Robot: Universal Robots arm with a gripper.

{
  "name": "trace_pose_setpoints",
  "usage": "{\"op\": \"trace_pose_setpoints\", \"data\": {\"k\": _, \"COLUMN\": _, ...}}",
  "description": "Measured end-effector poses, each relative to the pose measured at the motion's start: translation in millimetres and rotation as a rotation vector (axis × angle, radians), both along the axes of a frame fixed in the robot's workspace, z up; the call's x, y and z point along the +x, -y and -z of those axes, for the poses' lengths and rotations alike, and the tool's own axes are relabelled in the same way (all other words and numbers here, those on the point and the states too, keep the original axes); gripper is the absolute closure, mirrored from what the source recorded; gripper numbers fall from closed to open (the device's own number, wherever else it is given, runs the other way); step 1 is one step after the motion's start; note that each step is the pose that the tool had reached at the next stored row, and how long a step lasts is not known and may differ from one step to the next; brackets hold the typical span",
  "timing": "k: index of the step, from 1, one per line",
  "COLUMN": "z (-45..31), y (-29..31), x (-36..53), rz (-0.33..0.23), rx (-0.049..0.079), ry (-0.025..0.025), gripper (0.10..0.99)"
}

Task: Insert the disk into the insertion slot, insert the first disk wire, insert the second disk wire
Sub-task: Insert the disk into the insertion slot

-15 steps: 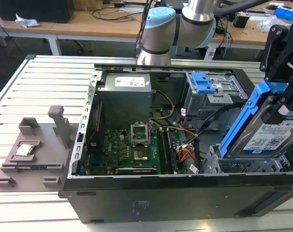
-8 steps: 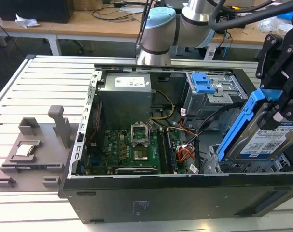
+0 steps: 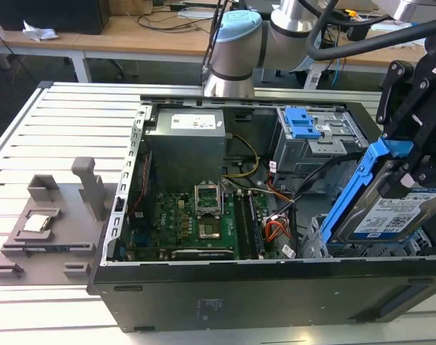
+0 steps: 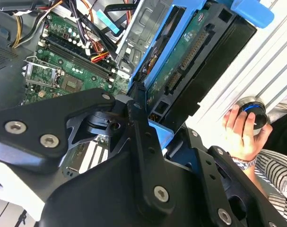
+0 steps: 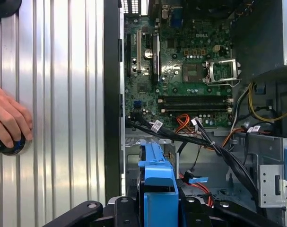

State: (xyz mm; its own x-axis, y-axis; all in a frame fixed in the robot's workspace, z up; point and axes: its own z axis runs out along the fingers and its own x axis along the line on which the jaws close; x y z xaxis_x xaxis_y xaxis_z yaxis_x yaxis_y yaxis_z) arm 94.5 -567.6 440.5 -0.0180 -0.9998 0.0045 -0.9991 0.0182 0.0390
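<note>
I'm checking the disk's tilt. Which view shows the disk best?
The exterior view: the disk shows its labelled face, tilted over the case. The second wrist view shows its circuit-board underside; the first wrist view, its blue frame's end.

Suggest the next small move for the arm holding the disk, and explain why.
Probably lower the disk a little toward the insertion slot while levelling it: the gripper holds it tilted, above the open case, not yet in the slot.
</note>
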Motion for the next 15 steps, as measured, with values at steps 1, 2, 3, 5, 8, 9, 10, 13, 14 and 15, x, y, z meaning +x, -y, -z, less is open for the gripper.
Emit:
{"op": "trace_pose_setpoints", "data": {"k": 1, "z": 0.9, "y": 0.0, "x": 0.0, "rz": 0.000, "rx": 0.000, "ry": -0.0001, "gripper": 0.722}}
{"op": "trace_pose_setpoints", "data": {"k": 2, "z": 2.1, "y": 0.1, "x": 0.0, "rz": 0.000, "rx": 0.001, "ry": -0.0003, "gripper": 0.722}}
{"op": "trace_pose_setpoints", "data": {"k": 3, "z": 2.5, "y": 0.0, "x": 0.0, "rz": 0.000, "rx": 0.001, "ry": -0.0003, "gripper": 0.722}}
{"op": "trace_pose_setpoints", "data": {"k": 5, "z": 3.3, "y": 0.0, "x": -0.1, "rz": 0.000, "rx": 0.001, "ry": -0.0003, "gripper": 0.722}}
{"op": "trace_pose_setpoints", "data": {"k": 8, "z": 1.8, "y": 0.1, "x": -0.1, "rz": 0.000, "rx": 0.003, "ry": -0.0002, "gripper": 0.722}}
{"op": "trace_pose_setpoints", "data": {"k": 9, "z": -2.4, "y": 0.3, "x": -0.2, "rz": 0.000, "rx": 0.004, "ry": -0.0002, "gripper": 0.722}}
{"op": "trace_pose_setpoints", "data": {"k": 10, "z": -7.9, "y": 0.1, "x": -0.2, "rz": 0.000, "rx": 0.002, "ry": -0.0002, "gripper": 0.722}}
{"op": "trace_pose_setpoints", "data": {"k": 13, "z": -13.3, "y": 0.1, "x": -0.1, "rz": 0.000, "rx": 0.003, "ry": -0.0001, "gripper": 0.722}}
{"op": "trace_pose_setpoints", "data": {"k": 14, "z": -13.6, "y": -0.2, "x": 0.0, "rz": 0.000, "rx": 0.019, "ry": -0.0003, "gripper": 0.722}}
{"op": "trace_pose_setpoints", "data": {"k": 15, "z": -13.3, "y": -0.3, "x": 0.0, "rz": 0.000, "rx": 0.030, "ry": -0.0006, "gripper": 0.722}}
